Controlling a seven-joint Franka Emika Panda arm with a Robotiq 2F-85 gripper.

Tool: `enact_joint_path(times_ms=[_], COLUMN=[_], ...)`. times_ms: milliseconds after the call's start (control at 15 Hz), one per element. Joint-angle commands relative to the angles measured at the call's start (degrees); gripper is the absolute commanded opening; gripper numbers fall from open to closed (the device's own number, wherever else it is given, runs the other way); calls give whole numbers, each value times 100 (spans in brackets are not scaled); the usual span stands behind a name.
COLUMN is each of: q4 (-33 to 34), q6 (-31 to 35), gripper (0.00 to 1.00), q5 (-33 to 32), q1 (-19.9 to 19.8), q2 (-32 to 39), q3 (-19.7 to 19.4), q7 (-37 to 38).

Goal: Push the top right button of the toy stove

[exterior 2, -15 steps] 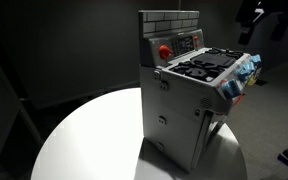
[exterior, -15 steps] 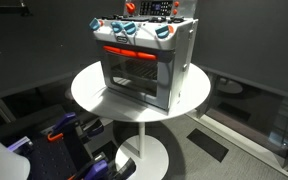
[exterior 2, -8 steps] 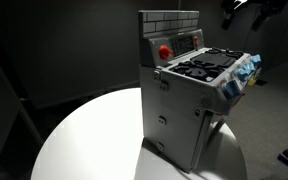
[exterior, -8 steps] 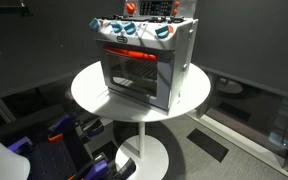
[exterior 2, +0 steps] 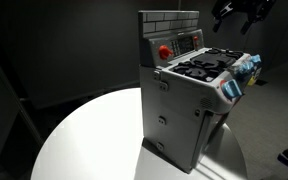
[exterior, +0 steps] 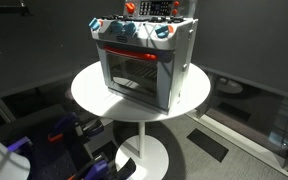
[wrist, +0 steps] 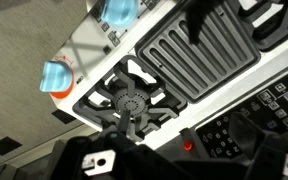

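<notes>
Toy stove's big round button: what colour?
Red: the round button on the toy stove, clearest in an exterior view.

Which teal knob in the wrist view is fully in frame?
The left knob, showing its red base; the top knob is cut by the frame edge.

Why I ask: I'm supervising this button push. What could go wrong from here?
1. The back panel packs a red button close to a small keypad. The pincer hovers high and off to one side, so it may come down on the wrong one.
2. The stove stands near the table rim. A hard push could slide or tip it.
</notes>
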Motion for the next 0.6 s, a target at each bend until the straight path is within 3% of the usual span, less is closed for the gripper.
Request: enact_joint_path(times_ms=[0, 533], q4=[532, 1374], q6=[-46, -276], gripper=[100, 100], q5=[-355, -505], q1=[-19, 172], q2=[538, 1457], q3=[-107, -497], q7=[429, 797])
